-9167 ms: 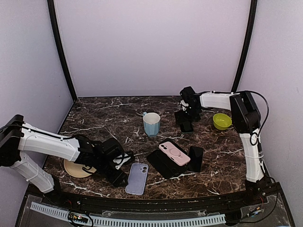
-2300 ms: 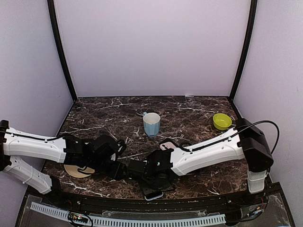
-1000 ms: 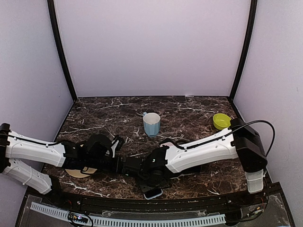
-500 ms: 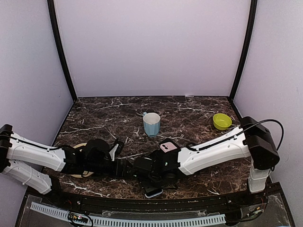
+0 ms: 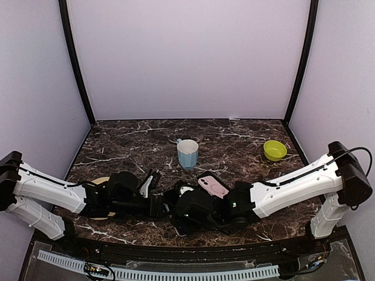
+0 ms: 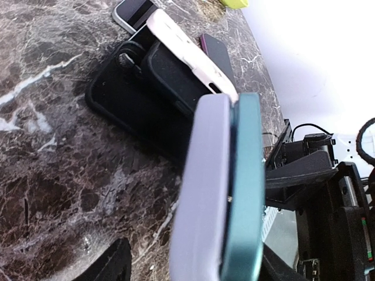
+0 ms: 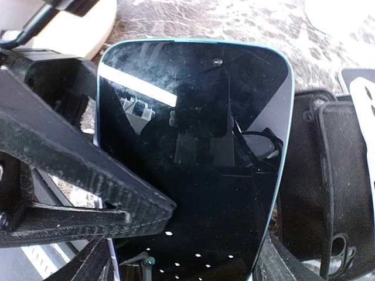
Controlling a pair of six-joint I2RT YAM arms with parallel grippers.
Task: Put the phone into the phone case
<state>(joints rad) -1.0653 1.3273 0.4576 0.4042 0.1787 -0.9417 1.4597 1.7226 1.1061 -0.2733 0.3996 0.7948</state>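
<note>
In the left wrist view the lavender phone case [image 6: 202, 193] and the teal-rimmed phone [image 6: 246, 187] stand edge-on, back to back. They part slightly at the far end and touch toward the camera. My left gripper [image 6: 196, 260] straddles the pair, open. Bare marble shows between one finger and the case, and the other finger lies close to the phone. In the right wrist view the phone [image 7: 199, 146] shows its dark screen. My right gripper [image 7: 184, 263] is shut on its two long edges. A left finger [image 7: 64, 164] crosses the screen's left side. From above, both grippers [image 5: 173, 208] hide most of the pair.
A pink phone [image 5: 212, 186] lies on black cases [image 6: 135, 99] just behind the grippers. A blue mug [image 5: 187, 153] stands mid-table and a green bowl [image 5: 274, 150] at the back right. A tan plate [image 5: 98, 182] lies under the left arm. The table's front rim is close.
The phone that showed at the table's front edge now shows only a thin edge there. My right arm has risen and swung in toward the middle. The left gripper has shifted only a little.
</note>
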